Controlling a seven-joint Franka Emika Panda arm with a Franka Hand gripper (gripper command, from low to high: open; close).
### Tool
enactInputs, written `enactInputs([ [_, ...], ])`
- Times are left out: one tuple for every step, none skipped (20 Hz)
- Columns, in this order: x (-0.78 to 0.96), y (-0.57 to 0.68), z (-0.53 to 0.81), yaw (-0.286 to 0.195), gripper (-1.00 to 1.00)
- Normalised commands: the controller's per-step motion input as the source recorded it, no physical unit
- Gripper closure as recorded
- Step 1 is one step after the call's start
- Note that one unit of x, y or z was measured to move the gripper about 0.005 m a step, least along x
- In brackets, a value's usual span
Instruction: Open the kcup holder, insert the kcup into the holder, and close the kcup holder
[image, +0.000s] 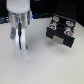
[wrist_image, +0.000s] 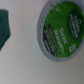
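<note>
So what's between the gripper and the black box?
Nothing. In the exterior view, only bare white table lies between the gripper and the box.

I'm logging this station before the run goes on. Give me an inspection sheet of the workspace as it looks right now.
Surface: pale tabletop, mostly bare.
Job's things: black pod holder on the exterior view's right, several round pod tops showing; green-topped pod lies on the table in the wrist view, ungripped.
Clutter: dark green object at the wrist view's edge, unidentifiable.
Grippers: gripper hangs over the table on the exterior view's left; jaw state too blurred to tell.
Cables: dark line down the arm.
Surroundings: dark backdrop behind.
</note>
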Motion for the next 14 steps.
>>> enactInputs([
  [0.05, -0.06, 0.0, 0.0, -1.0],
  [0.13, 0.0, 0.06, -0.023, -1.0],
  [0.13, 0.0, 0.19, -0.012, -1.0],
  [0.08, 0.06, 0.3, -0.003, -1.0],
  [0.03, 0.14, 0.25, 0.0, -1.0],
  [0.0, 0.15, 0.2, 0.0, -1.0],
  [0.0, 0.13, 0.15, 0.0, -1.0],
  [-0.07, 0.19, 0.13, 0.0, -1.0],
  [-0.07, 0.24, 0.08, 0.0, -1.0],
  [-0.1, 0.27, 0.02, 0.002, -1.0],
  [-0.18, 0.27, 0.0, 0.007, -1.0],
  [-0.28, 0.23, 0.0, 0.002, -1.0],
  [-0.35, 0.19, 0.0, 0.0, -1.0],
  [-0.37, 0.18, 0.0, 0.0, -1.0],
])
